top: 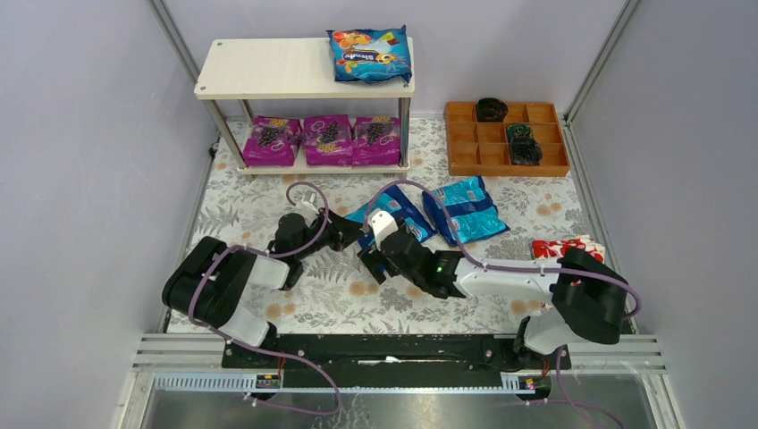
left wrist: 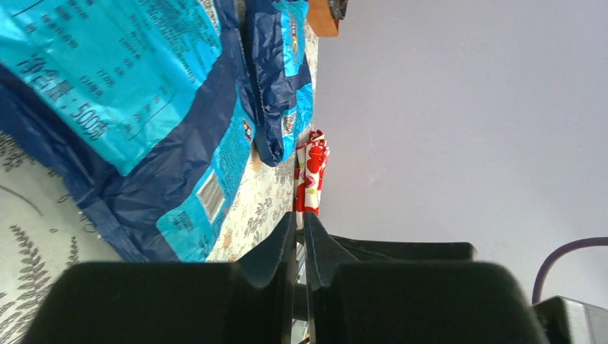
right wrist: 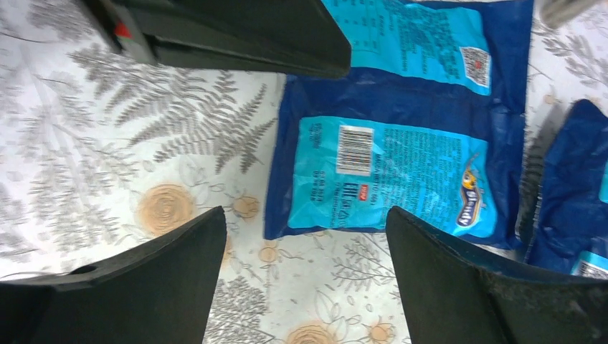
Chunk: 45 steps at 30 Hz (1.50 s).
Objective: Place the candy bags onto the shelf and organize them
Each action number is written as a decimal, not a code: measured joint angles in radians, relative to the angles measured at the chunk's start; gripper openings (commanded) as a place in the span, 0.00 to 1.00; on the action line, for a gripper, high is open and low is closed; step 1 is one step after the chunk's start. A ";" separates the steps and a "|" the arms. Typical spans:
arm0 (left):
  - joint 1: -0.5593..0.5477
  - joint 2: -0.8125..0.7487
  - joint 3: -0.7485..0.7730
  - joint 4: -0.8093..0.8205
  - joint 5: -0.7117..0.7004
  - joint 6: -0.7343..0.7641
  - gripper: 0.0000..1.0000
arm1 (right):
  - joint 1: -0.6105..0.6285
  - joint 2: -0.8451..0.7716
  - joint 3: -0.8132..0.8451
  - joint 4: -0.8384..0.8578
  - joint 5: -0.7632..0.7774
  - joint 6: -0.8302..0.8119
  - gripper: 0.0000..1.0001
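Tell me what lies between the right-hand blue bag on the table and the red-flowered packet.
Bare flowered tablecloth; the blue bag and the packet lie apart. The top view shows it best.

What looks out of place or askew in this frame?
The blue bag on the shelf top sits crooked at its right end, unlike the purple bags lined up below. Two more blue bags lie back-up and skewed on the table.
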 measured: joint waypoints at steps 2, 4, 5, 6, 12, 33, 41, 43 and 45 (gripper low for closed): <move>0.000 -0.021 0.014 -0.026 0.005 0.011 0.11 | 0.007 0.022 0.007 -0.008 0.038 -0.022 0.85; 0.000 -0.034 0.020 -0.055 0.006 0.021 0.21 | 0.010 0.060 0.027 -0.025 0.066 -0.031 0.84; 0.000 -0.042 0.020 -0.076 0.006 0.029 0.28 | 0.011 0.079 0.037 -0.033 0.075 -0.032 0.84; 0.000 -0.055 0.020 -0.108 0.003 0.037 0.36 | 0.012 0.098 0.047 -0.037 0.081 -0.034 0.84; 0.044 -0.201 0.019 -0.329 -0.019 0.128 0.66 | 0.024 0.241 0.181 -0.160 0.136 -0.002 0.83; 0.267 -0.378 0.016 -0.858 -0.104 0.211 0.83 | 0.068 0.418 0.330 -0.358 0.345 0.082 0.21; 0.114 -0.228 -0.060 -0.544 -0.008 0.087 0.99 | 0.068 0.301 0.239 -0.283 0.331 0.077 0.00; 0.071 -0.201 -0.060 -0.473 -0.007 0.061 0.99 | 0.068 0.274 0.221 -0.265 0.323 0.075 0.00; 0.047 -0.161 -0.057 -0.401 -0.006 0.032 0.99 | 0.068 0.265 0.215 -0.257 0.312 0.073 0.00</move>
